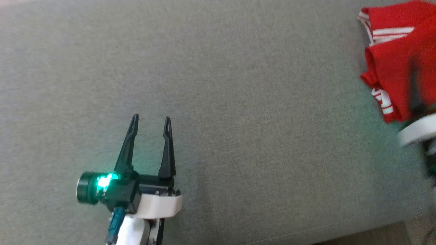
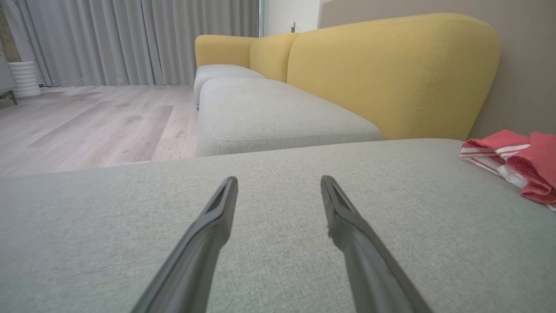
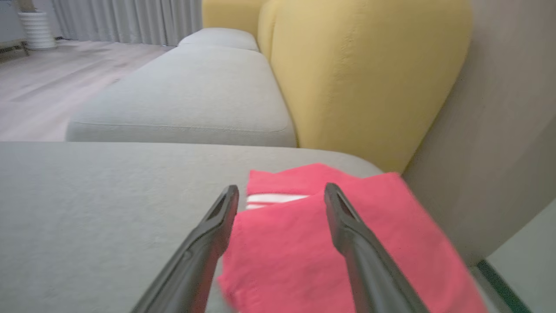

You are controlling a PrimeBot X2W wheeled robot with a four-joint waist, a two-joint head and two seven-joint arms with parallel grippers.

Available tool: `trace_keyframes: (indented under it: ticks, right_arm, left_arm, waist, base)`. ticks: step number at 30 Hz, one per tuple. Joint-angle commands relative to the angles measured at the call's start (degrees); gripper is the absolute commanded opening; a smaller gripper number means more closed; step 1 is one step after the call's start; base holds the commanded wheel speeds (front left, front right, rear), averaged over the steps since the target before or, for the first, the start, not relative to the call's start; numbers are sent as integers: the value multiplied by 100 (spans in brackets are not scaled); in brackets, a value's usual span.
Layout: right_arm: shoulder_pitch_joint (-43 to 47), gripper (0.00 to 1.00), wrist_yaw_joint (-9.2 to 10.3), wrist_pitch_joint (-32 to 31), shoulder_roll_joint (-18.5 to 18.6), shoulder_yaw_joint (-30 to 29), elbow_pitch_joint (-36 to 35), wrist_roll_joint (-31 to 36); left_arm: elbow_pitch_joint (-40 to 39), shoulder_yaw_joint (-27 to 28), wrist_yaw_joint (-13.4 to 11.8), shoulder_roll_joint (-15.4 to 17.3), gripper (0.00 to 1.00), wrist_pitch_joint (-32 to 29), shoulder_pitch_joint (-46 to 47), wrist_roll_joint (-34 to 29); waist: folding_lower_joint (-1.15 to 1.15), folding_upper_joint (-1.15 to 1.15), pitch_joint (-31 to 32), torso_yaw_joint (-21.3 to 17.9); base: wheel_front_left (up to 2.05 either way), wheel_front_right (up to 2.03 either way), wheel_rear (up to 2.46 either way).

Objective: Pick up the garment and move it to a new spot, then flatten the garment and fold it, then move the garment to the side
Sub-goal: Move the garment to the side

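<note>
The red garment (image 1: 391,64) with white stripes lies folded at the right end of the grey sofa seat (image 1: 238,85), near the wall. The right tool (image 3: 281,189) is wide open over it, holding nothing. The left tool (image 1: 151,119) is wide open too, empty, well apart from the garment.

From above we are looking down on the grey cushion (image 1: 218,68); our wrist cameras are skimming low across it toward the yellow backrest (image 2: 391,74), all sharing the garment (image 1: 388,68).
</note>
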State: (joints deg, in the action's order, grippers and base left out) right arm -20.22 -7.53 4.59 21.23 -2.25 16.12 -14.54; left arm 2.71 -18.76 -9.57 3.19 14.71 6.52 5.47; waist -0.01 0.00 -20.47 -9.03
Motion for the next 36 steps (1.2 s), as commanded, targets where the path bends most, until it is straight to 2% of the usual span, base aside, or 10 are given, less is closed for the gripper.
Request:
trace_keyframes:
  ticks: [1,5,8,11,13,21,25,36]
  right_arm:
    - [102,100,4,73,57,135,-195,-1]
    - [488,100,4,418,-386,885,-24,-229]
    - [752,100,4,749,-605,1443,207,-391]
    - [974,100,4,982,-769,1750,360,-466]
    - [1131,100,4,1030,-888,1724,361,-406]
    - [2331,100,4,1039,-1519,821,-803,583]
    - [2787,100,4,1040,-1701,747,-1052,832]
    - [2943,100,4,1041,-1811,751,-1159,839]
  left_arm:
    - [-170,177,-20,-31,100,29,-62,43]
    - [-115,209,-10,-31,100,29,-253,251]
    - [-107,220,-7,-31,100,29,-422,425]
    - [-134,252,-41,-31,100,29,-600,541]
    - [-168,285,-51,-31,100,29,-728,558]
    - [-414,517,2,-31,100,29,-1317,460]
    - [-575,643,73,-31,100,29,-1578,370]
    - [-612,711,144,-31,100,29,-1746,235]
  waist:
    - [1,0,243,121]
    - [1,0,667,294]
    - [1,0,971,451]
    - [1,0,1262,623]
    - [1,0,1444,734]
    - [1,0,2021,1006]
    - [1,0,2187,1032]
    - [1,0,2270,987]
  base:
    - [0,0,0]
    - [0,0,0]
    - [0,0,0]
    - [0,0,0]
    - [0,0,0]
    - [0,0,0]
    - [0,0,0]
    - [0,0,0]
